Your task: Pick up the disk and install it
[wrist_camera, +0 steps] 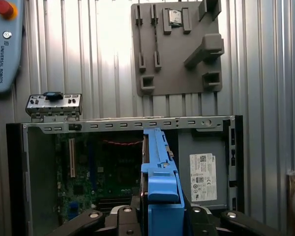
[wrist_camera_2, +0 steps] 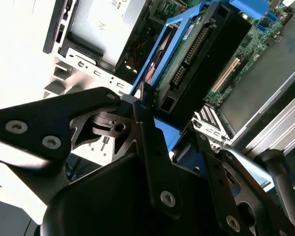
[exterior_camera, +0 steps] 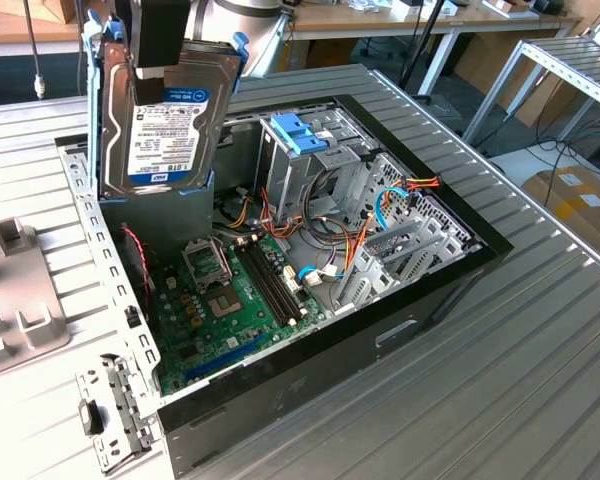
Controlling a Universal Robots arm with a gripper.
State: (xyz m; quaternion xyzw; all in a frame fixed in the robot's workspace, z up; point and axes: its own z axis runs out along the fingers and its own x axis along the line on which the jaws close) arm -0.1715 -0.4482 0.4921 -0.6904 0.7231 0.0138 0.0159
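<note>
A ribbed metal bench point(exterior_camera: 540, 330) carries an open black computer case point(exterior_camera: 280, 385) lying on its side, with its inside bared. At the end of the case nearest the exterior view's left sits a big grey power-supply box point(exterior_camera: 155, 215), which shows a white label on its face in the first wrist view point(wrist_camera: 201, 162). Beside it lies the green motherboard point(exterior_camera: 220, 300), and beyond that, toward the exterior view's right, stands a silver drive cage point(exterior_camera: 310, 170) with a tangle of coloured cables point(exterior_camera: 350, 230) in front of it. On the bench outside the case, toward the exterior view's left, rests a grey fixture plate point(exterior_camera: 20, 300) with raised blocks and slots. The disk point(exterior_camera: 165, 120), a dark drive in a bright blue carrier, is off the bench and held in the air on edge, its labelled face turned to the exterior camera, above the power-supply end of the case; whether its lower edge touches the box cannot be told. The first wrist view looks along its blue edge point(wrist_camera: 160, 172) into the case below. The gripper point(exterior_camera: 158, 55) grips it from above, and in the second wrist view the black fingers point(wrist_camera_2: 146, 132) are pressed against the two sides of the carrier, pinching the disk between them. A blue-grey teach pendant point(wrist_camera: 2, 44) lies on the bench well apart from the case. A small metal port bracket point(exterior_camera: 115, 410) lies just beside the case's near corner. A light-blue latch block point(exterior_camera: 298, 133) tops the drive cage.
</note>
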